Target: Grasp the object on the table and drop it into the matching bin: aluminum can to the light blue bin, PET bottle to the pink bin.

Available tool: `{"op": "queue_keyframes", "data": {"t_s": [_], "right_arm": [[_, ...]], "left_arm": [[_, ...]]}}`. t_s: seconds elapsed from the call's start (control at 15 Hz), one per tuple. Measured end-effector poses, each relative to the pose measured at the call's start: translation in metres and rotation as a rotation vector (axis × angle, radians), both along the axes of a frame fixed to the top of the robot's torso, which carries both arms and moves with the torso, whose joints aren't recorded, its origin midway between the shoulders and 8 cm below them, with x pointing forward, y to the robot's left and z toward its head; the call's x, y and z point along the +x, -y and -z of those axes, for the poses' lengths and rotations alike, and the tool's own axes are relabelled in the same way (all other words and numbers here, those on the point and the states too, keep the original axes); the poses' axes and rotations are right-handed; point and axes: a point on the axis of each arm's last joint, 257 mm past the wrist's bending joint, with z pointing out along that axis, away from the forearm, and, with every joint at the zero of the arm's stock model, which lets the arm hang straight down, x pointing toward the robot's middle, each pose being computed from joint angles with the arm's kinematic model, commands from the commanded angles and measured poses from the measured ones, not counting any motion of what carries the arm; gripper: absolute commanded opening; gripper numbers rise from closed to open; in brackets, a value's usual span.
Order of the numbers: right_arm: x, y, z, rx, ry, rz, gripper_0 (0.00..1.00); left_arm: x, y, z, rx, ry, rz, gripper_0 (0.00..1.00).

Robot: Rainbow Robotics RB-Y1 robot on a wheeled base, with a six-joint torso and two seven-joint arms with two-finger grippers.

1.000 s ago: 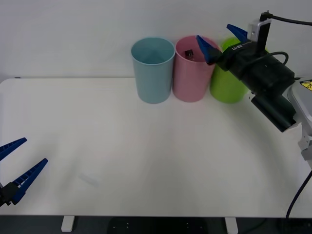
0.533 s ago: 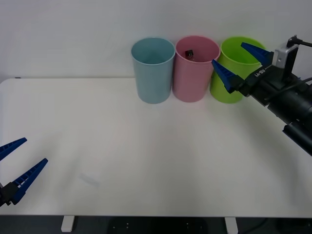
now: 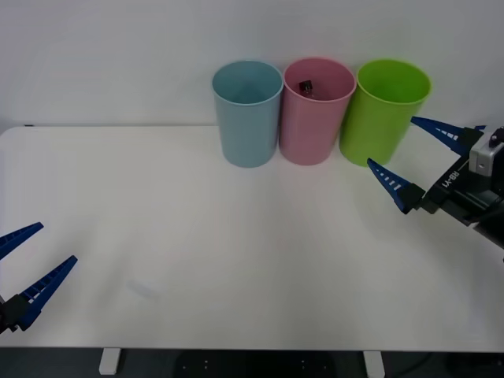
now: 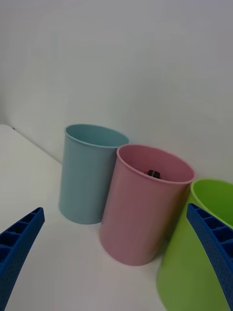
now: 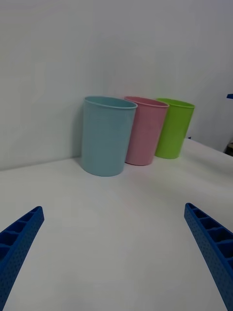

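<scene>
The PET bottle [image 3: 307, 85] lies inside the pink bin [image 3: 318, 118]; only its dark top with the black cap [image 4: 154, 173] shows below the rim. The pink bin [image 4: 145, 214] stands between the light blue bin [image 3: 247, 118] and a lime green bin [image 3: 384, 118] at the back of the table [image 3: 236, 236]. My right gripper [image 3: 390, 141] is open and holds nothing; it hangs in front of the green bin, to the right of the pink bin. My left gripper [image 3: 58, 242] is open and idle at the table's front left corner.
The three bins stand close together in a row against the white wall, seen from the left wrist as light blue bin [image 5: 107, 136], pink bin [image 5: 145, 131] and green bin [image 5: 174, 129]. In front of them the white tabletop [image 5: 121, 233] is bare.
My right gripper has drawn back from above the pink bin, moving right, down and toward the table's front, still open. The bottle stays in the pink bin. The left arm has not moved.
</scene>
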Motion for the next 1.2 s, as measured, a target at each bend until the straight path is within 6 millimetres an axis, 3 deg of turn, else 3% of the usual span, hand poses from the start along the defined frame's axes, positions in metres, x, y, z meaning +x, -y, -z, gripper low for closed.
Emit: {"op": "queue_keyframes", "data": {"t_s": [0.27,0.67,1.2], "right_arm": [[-0.034,0.021,0.031,-0.047,-0.054,-0.029,1.00],[-0.079,0.035,0.062,-0.076,-0.135,-0.089,1.00],[-0.118,0.044,0.096,-0.085,-0.229,-0.111,1.00]], "left_arm": [[0.000,0.000,0.000,0.000,0.000,0.000,1.00],[0.000,0.000,0.000,0.000,0.000,0.000,1.00],[0.000,0.000,0.000,0.000,0.000,0.000,1.00]]}}
